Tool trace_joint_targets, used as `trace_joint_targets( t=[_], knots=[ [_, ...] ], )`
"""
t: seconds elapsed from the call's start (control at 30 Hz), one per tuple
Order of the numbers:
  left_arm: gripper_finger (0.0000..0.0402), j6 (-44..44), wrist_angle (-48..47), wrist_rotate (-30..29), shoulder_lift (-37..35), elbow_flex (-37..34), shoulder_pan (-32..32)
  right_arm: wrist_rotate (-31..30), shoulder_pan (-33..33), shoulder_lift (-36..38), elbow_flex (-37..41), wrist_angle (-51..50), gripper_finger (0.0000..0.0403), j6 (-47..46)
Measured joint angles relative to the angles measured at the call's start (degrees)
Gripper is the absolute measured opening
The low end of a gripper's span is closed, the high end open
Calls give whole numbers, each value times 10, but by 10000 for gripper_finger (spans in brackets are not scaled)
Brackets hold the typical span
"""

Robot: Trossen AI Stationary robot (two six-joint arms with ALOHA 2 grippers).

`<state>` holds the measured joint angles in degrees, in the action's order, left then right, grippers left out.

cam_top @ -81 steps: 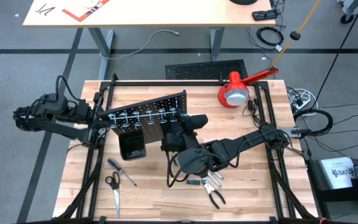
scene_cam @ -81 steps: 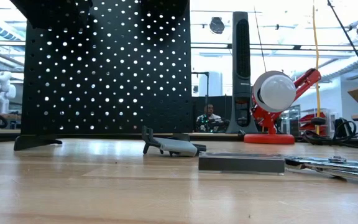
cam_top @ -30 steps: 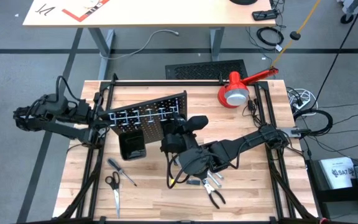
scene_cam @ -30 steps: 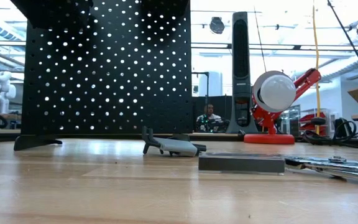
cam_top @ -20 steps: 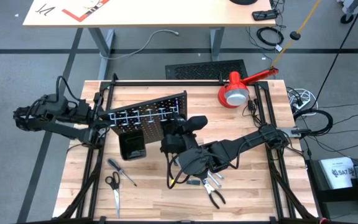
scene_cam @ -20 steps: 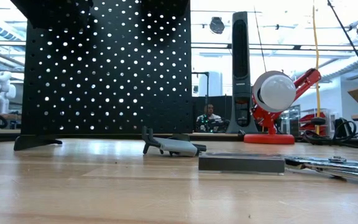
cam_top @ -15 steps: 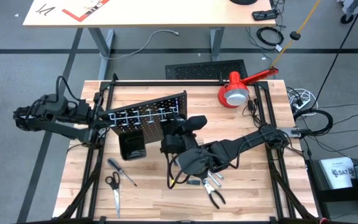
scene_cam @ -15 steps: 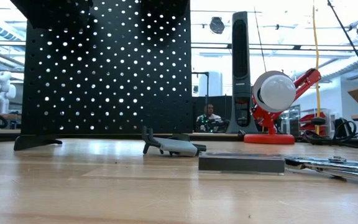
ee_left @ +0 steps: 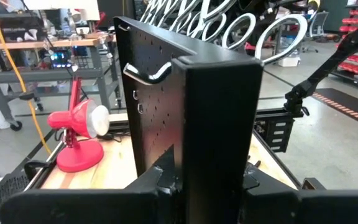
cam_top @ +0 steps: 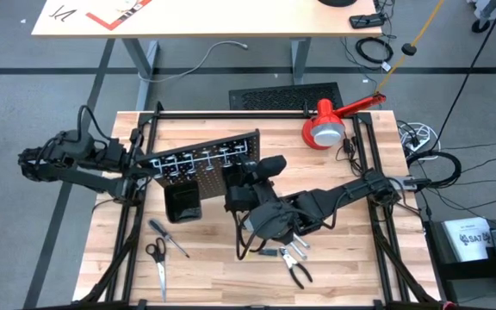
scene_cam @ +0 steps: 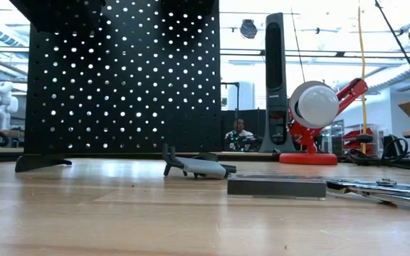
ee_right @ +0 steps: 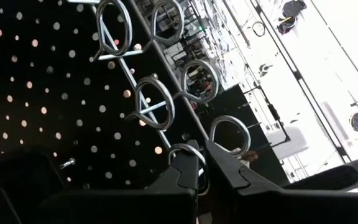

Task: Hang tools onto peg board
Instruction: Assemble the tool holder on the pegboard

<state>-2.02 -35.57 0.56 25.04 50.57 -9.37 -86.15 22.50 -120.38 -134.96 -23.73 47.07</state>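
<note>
Tools (cam_top: 166, 250) lie on the desk (cam_top: 205, 275) in front of the peg board (cam_top: 209, 165), which your left fingers (ee_left: 166, 177) pinch by its edge. Your right fingers (ee_right: 188, 171), pressed together, grip a ring (ee_right: 185, 155).

peg board (cam_top: 205, 161) black, dotted holes — rings silver | lamp (cam_top: 325, 127) red-white

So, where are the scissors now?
In the high view, the scissors lie on the table's front left part, beside the screwdriver, in front of the peg board.
</note>
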Motion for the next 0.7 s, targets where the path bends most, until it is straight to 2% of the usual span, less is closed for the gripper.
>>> trace_joint_targets(
  t=[0.3,0.7],
  knots=[
    [62,3,0,-1,0,0,0,6,-7,2,0,0,9,1],
    [62,4,0,-4,0,0,0,2,-11,2,-1,-1,117,38]
  ],
)
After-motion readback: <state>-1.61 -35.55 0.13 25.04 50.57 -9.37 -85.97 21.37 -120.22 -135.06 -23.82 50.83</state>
